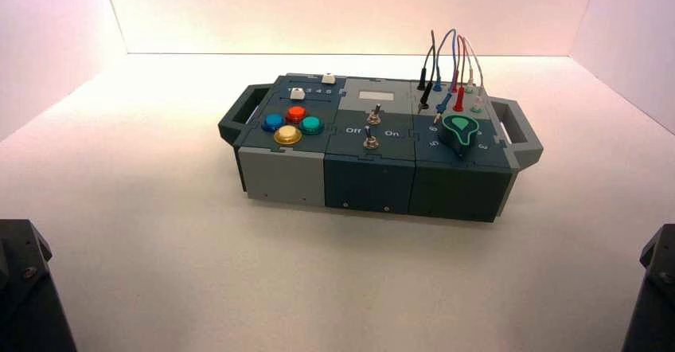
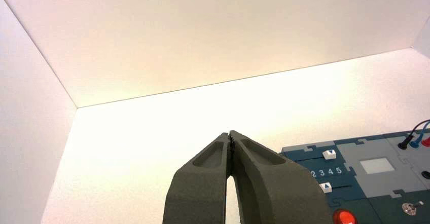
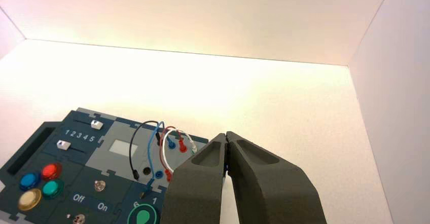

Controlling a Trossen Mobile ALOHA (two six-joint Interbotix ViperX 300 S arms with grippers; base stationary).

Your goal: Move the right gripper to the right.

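High view, right gripper [image 1: 654, 288] low right, box [image 1: 374, 169] well apart, left gripper [image 1: 28, 288]

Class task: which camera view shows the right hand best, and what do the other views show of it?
The right wrist view: the right hand fills the foreground, fingertips pressed shut well apart from the box. The high view shows only a black sliver at the lower right edge. The left wrist view shows none of it.

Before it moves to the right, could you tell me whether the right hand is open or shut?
Shut. In the right wrist view the right hand has its two fingers pressed together at the tips, holding nothing.
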